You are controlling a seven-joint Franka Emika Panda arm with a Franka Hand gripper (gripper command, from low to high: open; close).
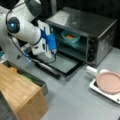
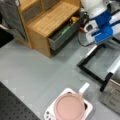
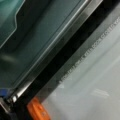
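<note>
Tool (image 1: 53,50) above open oven door (image 1: 62,63), near teal bowl (image 1: 70,36).

Print on the oven door (image 3: 82,58) seems unreadable, nothing else lettered

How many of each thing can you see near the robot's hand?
Toaster oven: 1
Bowl inside it: 1
Pink pan: 1
White hotplate: 1
Wooden cabinet: 1
Robot hand, at the open oven door: 1
Total: 6
</note>
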